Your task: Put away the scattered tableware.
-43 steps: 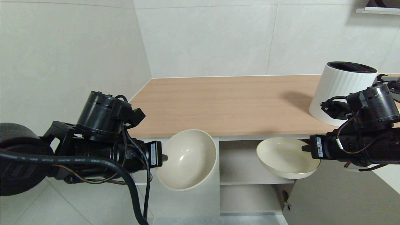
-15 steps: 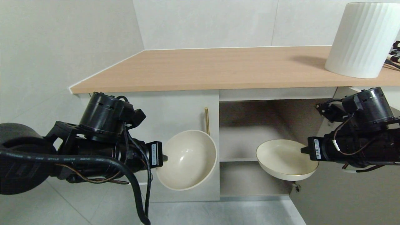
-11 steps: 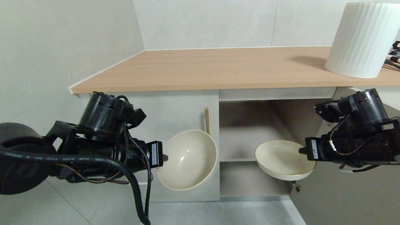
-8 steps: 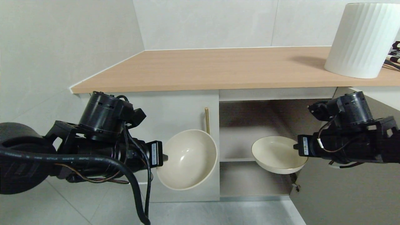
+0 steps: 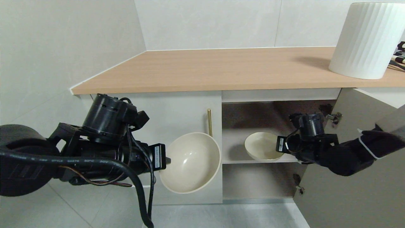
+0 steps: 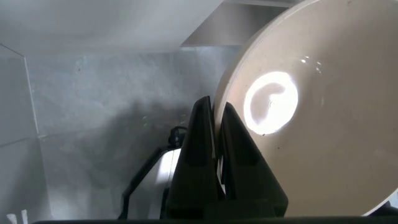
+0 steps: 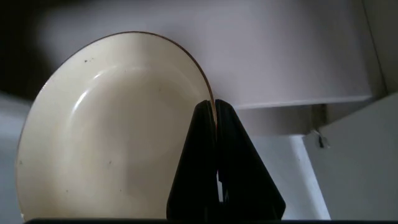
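Pinching plate [image 5: 260, 148] rim, right gripper [image 5: 276, 148] inside cabinet [image 5: 253, 110] near shelf [image 5: 232, 160]; left gripper [image 5: 168, 160] pinching bowl [image 5: 190, 166] rim outside.

The left arm [image 5: 104, 152] is held low and level, its left tool [image 5: 167, 161] pinched tight on the rim of a deep bowl [image 5: 190, 164]; the right arm [image 5: 345, 156] is stretched far forward, right tool [image 5: 276, 148] clamping a shallow dish [image 5: 261, 145] by its edge.
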